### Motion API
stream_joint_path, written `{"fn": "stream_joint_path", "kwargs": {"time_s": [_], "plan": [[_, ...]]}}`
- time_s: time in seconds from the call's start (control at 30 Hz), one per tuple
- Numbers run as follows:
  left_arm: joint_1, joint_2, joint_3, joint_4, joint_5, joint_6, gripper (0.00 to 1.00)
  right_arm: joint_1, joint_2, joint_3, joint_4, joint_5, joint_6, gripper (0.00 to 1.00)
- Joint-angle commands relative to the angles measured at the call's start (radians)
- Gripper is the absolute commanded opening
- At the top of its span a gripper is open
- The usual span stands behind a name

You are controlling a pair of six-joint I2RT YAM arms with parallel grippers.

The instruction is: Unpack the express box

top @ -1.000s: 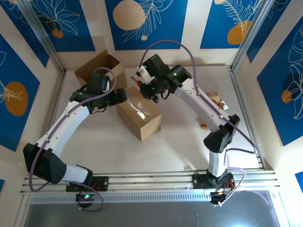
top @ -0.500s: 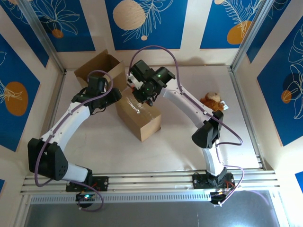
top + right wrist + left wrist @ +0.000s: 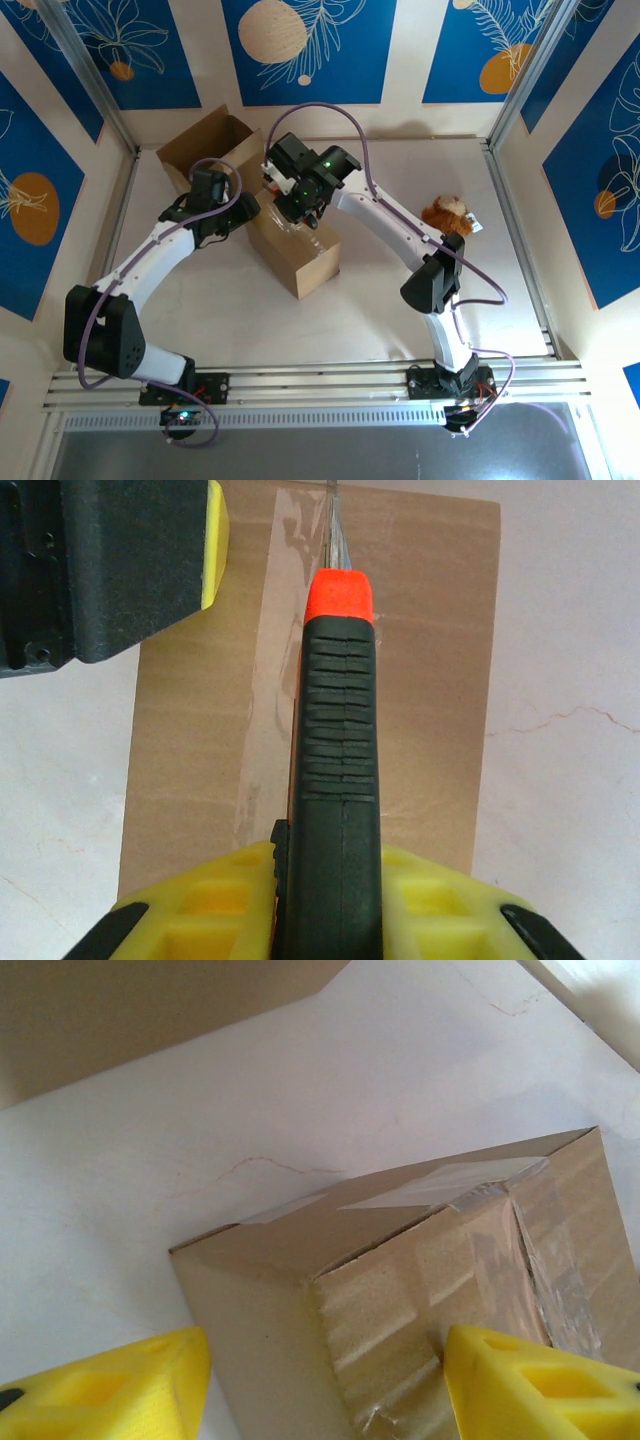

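On the white table (image 3: 380, 290), mid-surface, lies the sealed express box (image 3: 300, 255), my left gripper (image 3: 325, 1360) straddling its end, jaws apart, my right gripper (image 3: 330, 880) clamping a utility knife (image 3: 338, 730) at its tape (image 3: 275, 680): unbraced, it may skid.

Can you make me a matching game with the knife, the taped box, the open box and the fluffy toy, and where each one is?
Things:
1. knife
2. taped box
3. open box
4. fluffy toy

Places:
A. far left corner of the table
B. right side of the table, on its own
C. held in the right gripper
D. middle of the table, between the two arms

Pairs: 1-C, 2-D, 3-A, 4-B.
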Motion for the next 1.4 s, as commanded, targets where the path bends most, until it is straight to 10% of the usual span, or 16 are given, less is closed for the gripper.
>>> {"fn": "stream_joint_path", "kwargs": {"time_s": [0.0,1.37], "plan": [[0.009,0.007,-0.032,0.005,0.011,-0.012,0.63,0.017,0.017,0.01,0.0,-0.01,-0.019,0.0],[0.009,-0.015,-0.06,0.028,0.037,-0.028,0.61,0.032,0.125,0.094,-0.014,0.068,0.05,0.0]]}}
